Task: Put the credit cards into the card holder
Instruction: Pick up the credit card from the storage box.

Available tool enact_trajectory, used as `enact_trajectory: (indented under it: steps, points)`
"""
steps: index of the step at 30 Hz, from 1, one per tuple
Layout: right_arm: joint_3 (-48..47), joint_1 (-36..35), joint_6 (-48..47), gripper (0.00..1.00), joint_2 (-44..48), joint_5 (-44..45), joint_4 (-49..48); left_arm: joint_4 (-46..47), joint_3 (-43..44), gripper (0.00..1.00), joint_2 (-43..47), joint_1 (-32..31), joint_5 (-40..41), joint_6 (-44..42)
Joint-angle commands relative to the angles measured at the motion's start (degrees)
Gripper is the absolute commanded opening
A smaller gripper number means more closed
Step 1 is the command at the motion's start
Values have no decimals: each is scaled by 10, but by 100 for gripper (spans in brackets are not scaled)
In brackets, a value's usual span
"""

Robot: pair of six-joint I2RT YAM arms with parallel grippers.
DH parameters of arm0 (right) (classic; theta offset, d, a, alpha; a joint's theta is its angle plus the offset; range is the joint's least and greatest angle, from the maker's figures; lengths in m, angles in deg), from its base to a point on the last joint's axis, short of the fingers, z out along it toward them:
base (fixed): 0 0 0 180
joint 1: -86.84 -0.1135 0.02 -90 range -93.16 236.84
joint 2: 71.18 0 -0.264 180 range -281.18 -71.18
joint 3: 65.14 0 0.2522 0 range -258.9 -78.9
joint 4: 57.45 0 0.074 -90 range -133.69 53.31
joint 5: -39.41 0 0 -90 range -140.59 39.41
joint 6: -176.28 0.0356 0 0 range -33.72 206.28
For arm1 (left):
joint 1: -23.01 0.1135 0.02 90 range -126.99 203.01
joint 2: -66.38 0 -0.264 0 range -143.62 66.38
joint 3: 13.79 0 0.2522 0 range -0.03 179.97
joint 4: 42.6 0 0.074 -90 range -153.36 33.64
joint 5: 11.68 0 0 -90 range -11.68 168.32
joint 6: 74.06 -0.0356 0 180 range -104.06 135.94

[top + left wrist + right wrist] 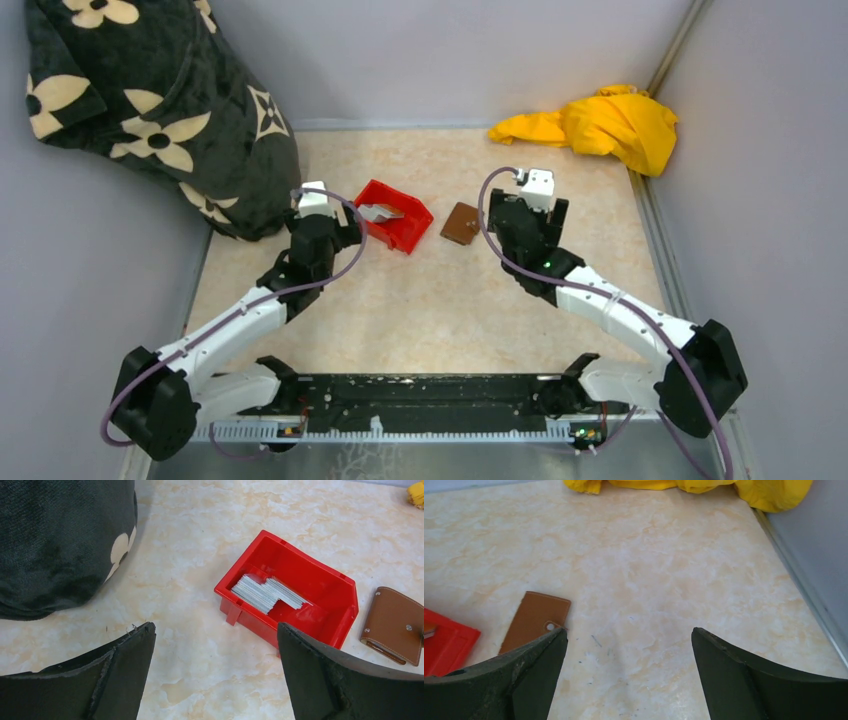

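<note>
Ahead of gaping left gripper [215, 628], credit cards [267, 594] in bin [320, 572], card holder [536, 617] near gaping right gripper [629, 631]

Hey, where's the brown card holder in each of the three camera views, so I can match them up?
Top external: card holder near the centre, just right of the red bin.
Left wrist: card holder at the right edge, right of the red bin.
Right wrist: card holder at lower left, right of the red bin.
Shared landmark: the red bin.
</note>
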Motion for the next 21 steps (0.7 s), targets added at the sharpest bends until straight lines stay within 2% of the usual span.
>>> enact_trajectory:
  steps: [1,5,7,12,14,21]
  points:
    - [25,-6,-40,92,48,-84,-125,14,-1,97,17,-3,11,5]
    - [68,-5,-108,89,66,-149,-269,9,2,97,19,-4,5,19]
    - [64,-2,-121,87,50,-175,-299,8,4,97,16,-4,1,27]
    - [-97,7,-145,87,-80,-332,-157,-5,14,98,-13,-4,-9,70]
    - [-146,7,-154,87,-126,-396,-129,-2,14,98,-25,-3,-16,87]
    - [-294,6,-193,84,-287,-538,-52,-13,26,98,-45,-3,-35,128]
